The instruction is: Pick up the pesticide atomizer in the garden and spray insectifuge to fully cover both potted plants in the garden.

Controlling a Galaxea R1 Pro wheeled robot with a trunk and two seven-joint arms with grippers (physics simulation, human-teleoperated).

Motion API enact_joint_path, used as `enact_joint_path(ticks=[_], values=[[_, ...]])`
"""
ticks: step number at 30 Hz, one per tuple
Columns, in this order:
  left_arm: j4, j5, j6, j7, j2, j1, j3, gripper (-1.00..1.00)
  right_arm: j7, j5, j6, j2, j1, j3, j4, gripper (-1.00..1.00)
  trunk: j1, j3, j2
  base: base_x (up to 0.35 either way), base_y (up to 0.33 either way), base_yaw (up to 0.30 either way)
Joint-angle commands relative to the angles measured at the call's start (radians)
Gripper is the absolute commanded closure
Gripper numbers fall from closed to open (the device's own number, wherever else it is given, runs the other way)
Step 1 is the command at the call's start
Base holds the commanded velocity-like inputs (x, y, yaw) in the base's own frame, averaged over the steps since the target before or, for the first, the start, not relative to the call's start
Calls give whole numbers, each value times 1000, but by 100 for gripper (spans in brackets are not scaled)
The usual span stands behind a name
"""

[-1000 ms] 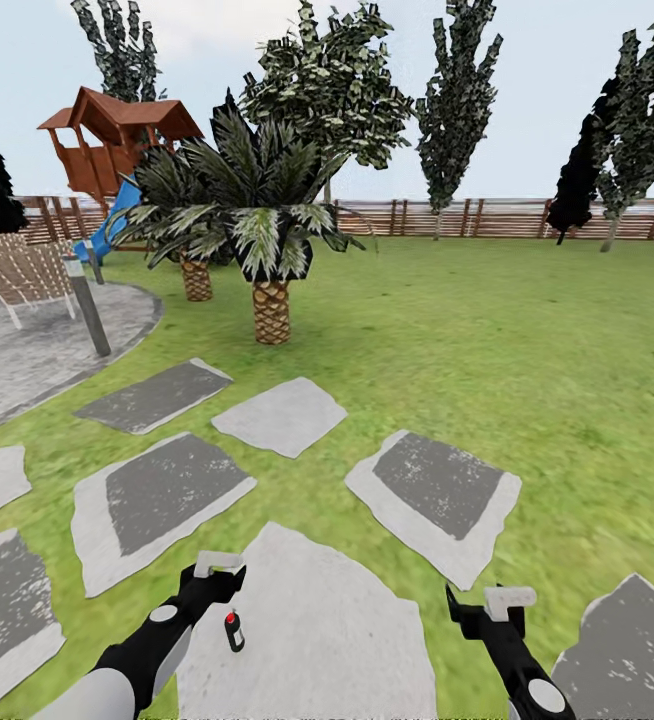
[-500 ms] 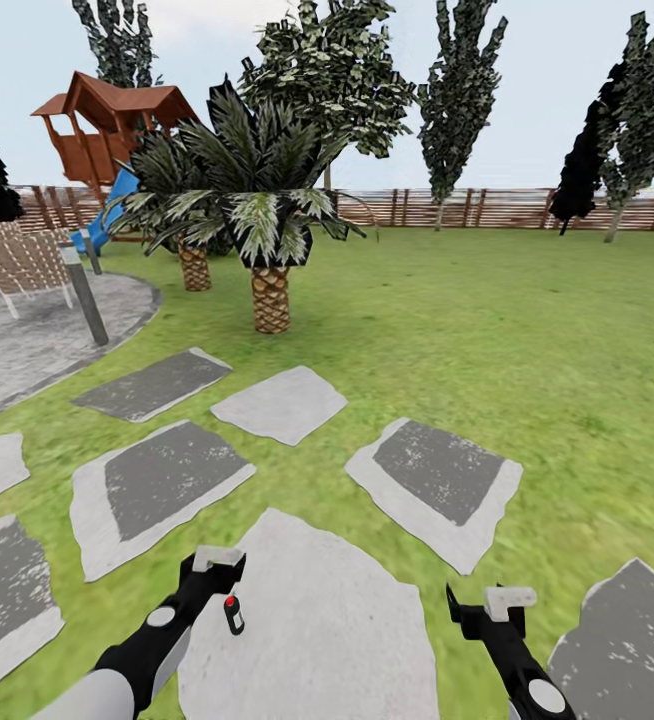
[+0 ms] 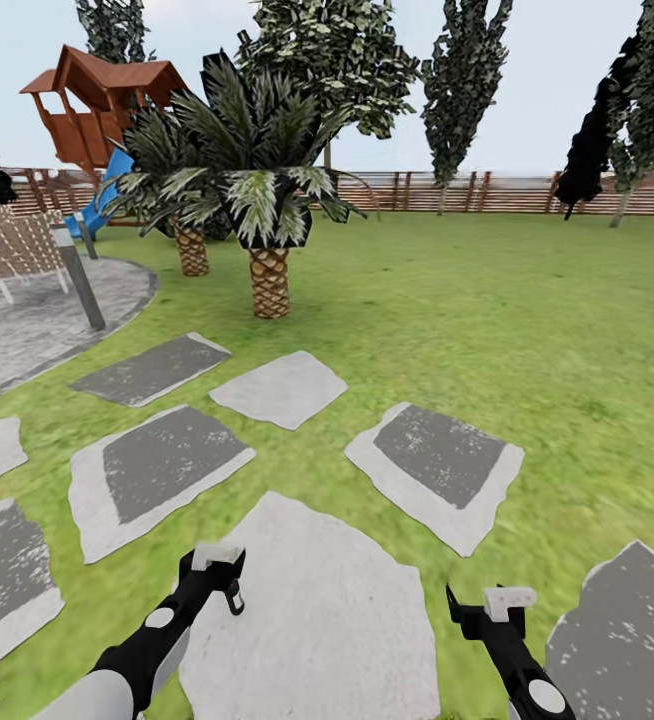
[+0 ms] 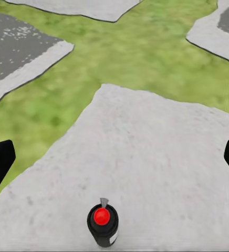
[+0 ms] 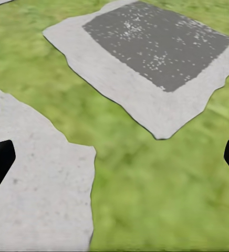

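The pesticide atomizer (image 4: 102, 226), a small black bottle with a red cap, stands upright on a pale stone slab (image 4: 146, 157) in the garden. In the head view the atomizer (image 3: 235, 600) pokes out just beside and below my left gripper (image 3: 217, 562). In the left wrist view the left gripper (image 4: 114, 163) is open, its fingers wide apart, with the bottle low between them and untouched. My right gripper (image 3: 482, 603) hangs over grass beside the slab. The right gripper (image 5: 114, 157) is open and holds nothing. The potted plants are out of view.
Grey stone slabs (image 3: 437, 470) lie scattered across the green lawn (image 3: 527, 330). Two palm trees (image 3: 267, 280) stand ahead on the left. Farther left are a paved patio (image 3: 27, 330) with a post (image 3: 79, 280) and lounge chair. A brown slat fence (image 3: 487, 192) closes the back.
The whole view has shifted, so the camera has moved. In the picture the atomizer has drawn closer to my left gripper, and its red cap is now hidden behind it.
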Motion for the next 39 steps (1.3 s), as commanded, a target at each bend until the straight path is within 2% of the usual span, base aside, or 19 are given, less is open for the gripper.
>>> enact_joint_path(ticks=[1, 13, 18, 21, 32, 39], values=[[1, -7, -4, -3, 0, -1, 4, -100, 0, 1, -3, 0, 0, 0, 0, -100, 0, -6, -1, 0, 0, 0], [1, -4, -6, -3, 0, 1, 5, -100, -1, 1, -3, 0, -1, 0, 0, -100, 6, -72, -3, 0, 0, 0], [1, 47, -10, -3, 10, 16, 14, -100, 1, 2, -3, 0, 0, 1, 0, -100, 8, -94, -5, 0, 0, 0], [1, 55, -10, -3, 16, 17, 16, -100, 1, 2, -3, 0, 0, 1, 0, -100, 9, -106, -5, 0, 0, 0], [1, 56, -10, -3, 16, 18, 16, -100, 3, 2, -3, 0, 0, 3, 2, -100, 14, -148, -8, 0, 0, 0], [1, 56, -10, -3, 16, 18, 16, -100, 1, 2, -3, 1, 0, 4, 2, -100, 17, -184, -10, 0, 0, 0]])
